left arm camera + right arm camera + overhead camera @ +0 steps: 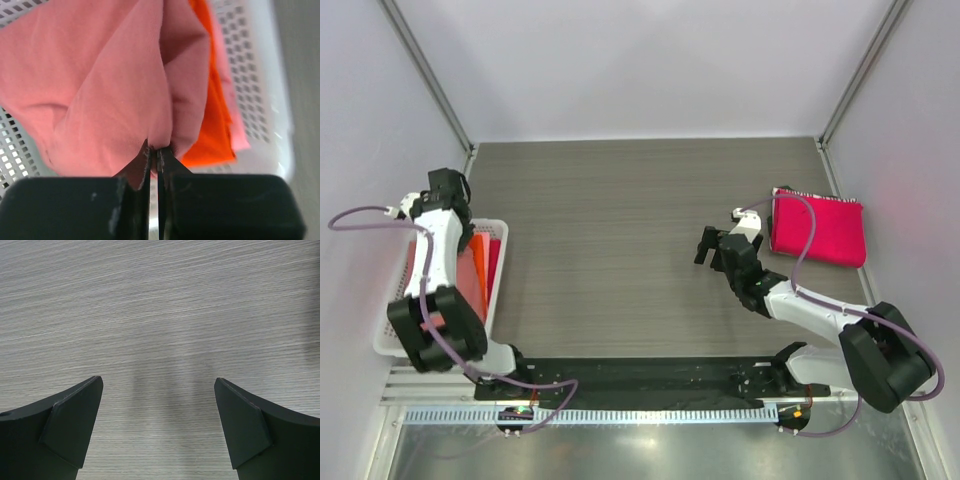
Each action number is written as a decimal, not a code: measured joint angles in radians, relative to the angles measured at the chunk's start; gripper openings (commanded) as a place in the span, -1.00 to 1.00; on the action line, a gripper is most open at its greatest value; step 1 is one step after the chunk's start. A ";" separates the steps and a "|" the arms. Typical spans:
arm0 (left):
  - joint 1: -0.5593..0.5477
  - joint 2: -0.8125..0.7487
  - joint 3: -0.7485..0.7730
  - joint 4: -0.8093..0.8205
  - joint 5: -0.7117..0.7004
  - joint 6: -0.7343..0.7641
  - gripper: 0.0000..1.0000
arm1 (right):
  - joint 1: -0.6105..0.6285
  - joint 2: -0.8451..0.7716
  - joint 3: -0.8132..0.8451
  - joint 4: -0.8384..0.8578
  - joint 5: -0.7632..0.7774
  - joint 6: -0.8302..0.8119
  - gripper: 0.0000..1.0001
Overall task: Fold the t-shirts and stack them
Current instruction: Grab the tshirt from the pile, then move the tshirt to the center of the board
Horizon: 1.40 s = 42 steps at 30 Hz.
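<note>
While our left end effector pinches a fold of the salmon-pink t-shirt in the white basket, beside the orange t-shirt, we hold our right end effector spread apart over the counter, near the folded magenta t-shirt lying there.

No readable text, label or number shows anywhere.

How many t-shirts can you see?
About 4: a magenta one folded on the table, a salmon-pink one pinched by the left gripper in the basket, an orange one beside it and a deeper red one to the right of that. More may hide underneath.
</note>
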 measured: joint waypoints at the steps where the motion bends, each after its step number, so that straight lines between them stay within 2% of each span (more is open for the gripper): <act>1: -0.006 -0.027 0.002 -0.004 0.005 0.003 -1.00 | 0.000 0.001 0.000 0.000 -0.001 0.000 0.99; 6: -0.026 -0.392 0.017 0.006 0.128 0.028 -1.00 | 0.000 0.018 0.004 0.000 -0.005 0.000 0.99; 8: -0.026 -0.523 0.080 0.008 0.200 0.018 -0.99 | 0.000 0.018 0.004 0.000 -0.005 0.000 0.99; 10: -0.026 -0.577 0.215 -0.002 0.302 0.010 -1.00 | 0.000 0.019 0.005 0.000 -0.006 0.000 0.99; 13: -0.027 -0.569 0.420 0.027 0.477 -0.012 -1.00 | 0.000 0.023 0.006 0.000 -0.006 0.000 0.99; 16: -0.033 -0.525 0.521 0.003 0.494 -0.008 -1.00 | 0.000 0.036 0.013 -0.001 -0.008 -0.001 0.99; 23: -0.033 -0.515 0.465 -0.135 0.242 0.018 -1.00 | 0.000 0.040 0.019 -0.001 -0.012 -0.001 1.00; 31: -0.032 -0.525 0.357 -0.174 0.205 0.027 -0.99 | 0.000 0.046 0.023 -0.001 -0.016 -0.001 0.99; 37: -0.042 -0.546 0.322 -0.071 0.491 -0.031 -0.99 | 0.000 0.047 0.023 -0.001 -0.016 -0.001 1.00; 40: -0.133 -0.523 0.330 -0.027 0.586 -0.076 -0.99 | 0.000 0.047 0.023 -0.001 -0.016 -0.001 0.99; 42: -0.244 -0.489 0.364 -0.005 0.608 -0.100 -0.99 | 0.000 0.047 0.023 -0.001 -0.016 -0.001 0.99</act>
